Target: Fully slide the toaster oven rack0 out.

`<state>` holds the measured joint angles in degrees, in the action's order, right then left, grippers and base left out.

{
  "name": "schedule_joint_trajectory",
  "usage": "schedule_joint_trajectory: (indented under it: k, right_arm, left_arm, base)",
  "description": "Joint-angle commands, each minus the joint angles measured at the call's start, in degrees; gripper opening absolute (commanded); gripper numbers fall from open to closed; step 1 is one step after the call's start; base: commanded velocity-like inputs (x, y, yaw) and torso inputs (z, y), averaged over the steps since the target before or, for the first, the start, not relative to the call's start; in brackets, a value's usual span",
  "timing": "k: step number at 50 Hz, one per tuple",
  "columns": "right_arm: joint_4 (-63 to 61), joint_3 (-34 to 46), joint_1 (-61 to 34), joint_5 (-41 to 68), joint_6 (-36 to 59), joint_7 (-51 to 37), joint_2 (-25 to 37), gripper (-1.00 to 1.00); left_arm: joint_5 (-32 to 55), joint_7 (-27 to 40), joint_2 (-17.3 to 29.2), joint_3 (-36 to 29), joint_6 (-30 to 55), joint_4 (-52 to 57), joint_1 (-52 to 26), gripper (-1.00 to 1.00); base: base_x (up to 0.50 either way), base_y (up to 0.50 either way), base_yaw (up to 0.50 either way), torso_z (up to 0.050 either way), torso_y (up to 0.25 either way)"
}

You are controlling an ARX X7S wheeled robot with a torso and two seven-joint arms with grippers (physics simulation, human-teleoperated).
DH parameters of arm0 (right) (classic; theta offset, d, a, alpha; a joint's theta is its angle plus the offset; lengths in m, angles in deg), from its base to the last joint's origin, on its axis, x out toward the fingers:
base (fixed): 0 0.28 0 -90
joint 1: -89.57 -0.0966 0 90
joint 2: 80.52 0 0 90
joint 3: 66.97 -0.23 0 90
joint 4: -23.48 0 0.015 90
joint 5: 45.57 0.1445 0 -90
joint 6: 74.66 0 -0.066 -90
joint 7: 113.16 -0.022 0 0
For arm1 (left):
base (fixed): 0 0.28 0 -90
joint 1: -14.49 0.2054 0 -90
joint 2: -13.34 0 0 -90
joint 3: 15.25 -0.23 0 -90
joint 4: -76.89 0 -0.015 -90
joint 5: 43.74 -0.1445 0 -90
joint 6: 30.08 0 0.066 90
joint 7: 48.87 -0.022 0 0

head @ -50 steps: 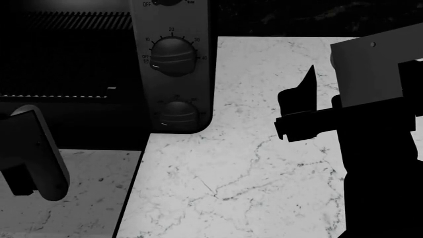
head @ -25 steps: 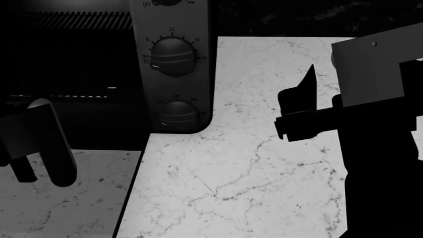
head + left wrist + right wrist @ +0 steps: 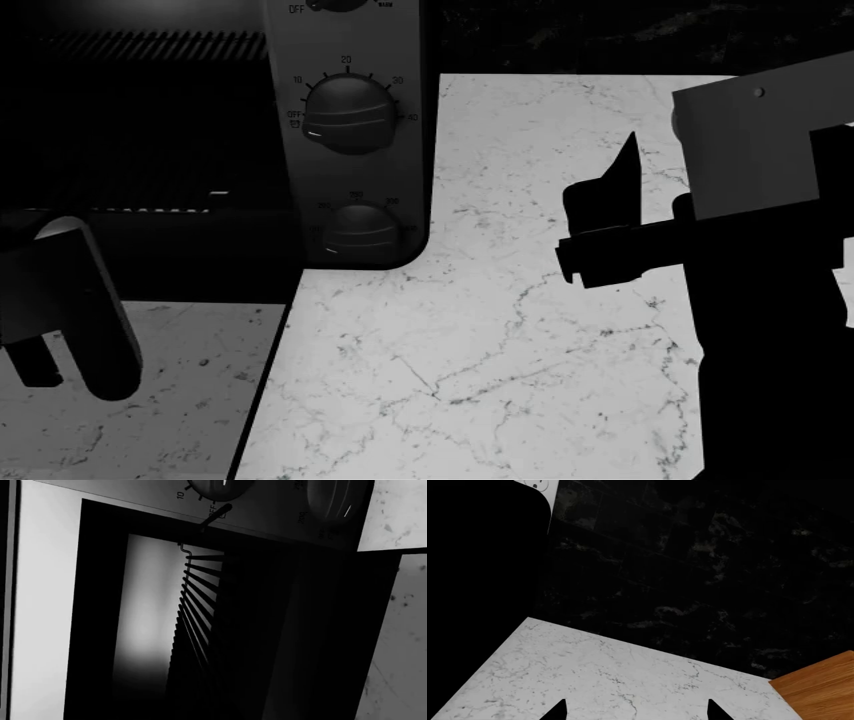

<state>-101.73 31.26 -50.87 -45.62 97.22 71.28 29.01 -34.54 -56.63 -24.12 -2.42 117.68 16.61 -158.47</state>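
Note:
The toaster oven [image 3: 350, 40] stands at the far left of the head view, with round black dials [image 3: 347, 112] on its side panel beside the dark open cavity. The rack's thin wires [image 3: 197, 605] run into the cavity in the left wrist view. In the head view a faint front edge [image 3: 134, 210] crosses the cavity. My left gripper [image 3: 60, 250] hangs right in front of that edge. Its jaws are lost in shadow in both views. My right gripper [image 3: 597, 200] hovers over the counter right of the oven, open and empty [image 3: 635, 710].
A white marble counter [image 3: 534, 350] spreads to the right of the oven and in front of it. A dark line [image 3: 260, 400] runs down the counter below the oven's corner. A dark stone wall [image 3: 694, 580] rises behind. A wooden surface [image 3: 820, 685] adjoins the counter.
My left gripper went up toward the cavity, then came back down toward me. The faint front edge in the cavity has shifted a little toward me. The right arm is still.

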Motion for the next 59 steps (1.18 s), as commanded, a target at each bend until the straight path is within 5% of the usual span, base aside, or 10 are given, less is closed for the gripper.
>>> schedule_joint_trajectory:
  k: [1, 16, 22, 29, 36, 44, 48, 49, 50, 59]
  right_arm:
    - [-0.3, -1.6, 0.0, -0.8, -0.2, 1.4, -1.1, 1.00]
    - [-0.7, -1.9, -0.1, -0.7, -0.1, 1.4, -1.1, 1.00]
    - [-0.7, -2.3, 0.9, -0.6, -0.8, 1.2, -1.2, 1.00]
    - [-1.3, -2.4, 1.3, -0.5, -0.6, 1.2, -1.5, 1.00]
    - [-1.3, -2.4, 1.5, -0.3, -0.7, 1.2, -1.5, 1.00]
    - [-0.7, -2.4, 1.9, -0.3, -1.5, 0.9, -1.9, 1.00]
    - [-1.7, -2.4, 1.8, -0.2, -0.5, 0.9, -1.9, 1.00]
    - [-2.6, -2.4, 1.9, -0.2, 0.3, 0.9, -1.8, 1.00]
    - [-3.1, -2.5, 1.8, -0.2, 0.9, 0.9, -1.8, 1.00]
    - [-2.9, -2.2, 1.4, -0.1, 0.9, 0.7, -2.2, 1.00]
  left_arm:
    - [6.7, 0.1, 2.3, 4.3, 2.7, 7.3, 1.6, -1.00]
    - [15.1, 4.5, 6.6, 10.6, 13.0, 24.9, 5.1, -1.00]
    - [25.4, 9.4, 7.2, 14.5, 16.8, 30.2, 2.8, -1.00]
    - [59.4, 35.2, 7.7, -7.9, 8.1, 30.3, -27.5, -1.00]
    - [66.5, 45.3, 4.0, -37.3, -7.9, 30.3, -51.9, -1.00]
    - [80.2, 49.7, -0.2, -24.6, -3.8, 30.3, -51.8, -1.00]
    - [112.3, 68.9, -2.7, 9.7, 26.7, 30.2, -22.8, -1.00]
    - [114.4, 69.9, -2.9, 18.3, 27.4, 30.2, -22.5, -1.00]
    - [118.0, 72.5, -3.5, 26.9, 27.7, 30.2, -22.9, 1.00]
    - [146.5, 96.5, -7.7, 21.2, 20.5, 30.2, -33.2, 1.00]
  base:
    - [0.00, 0.00, 0.00, 0.000, 0.000]
    - [0.00, 0.00, 0.00, 0.000, 0.000]
    - [0.00, 0.00, 0.00, 0.000, 0.000]
    - [0.00, 0.00, 0.00, 0.000, 0.000]
    - [0.00, 0.00, -0.01, 0.000, 0.000]
    - [0.00, 0.00, 0.00, 0.000, 0.004]
    - [0.00, 0.00, 0.00, 0.000, 0.000]
    - [0.00, 0.00, 0.00, 0.000, 0.000]
    - [0.00, 0.00, 0.00, 0.000, 0.000]
    - [0.00, 0.00, 0.00, 0.000, 0.000]
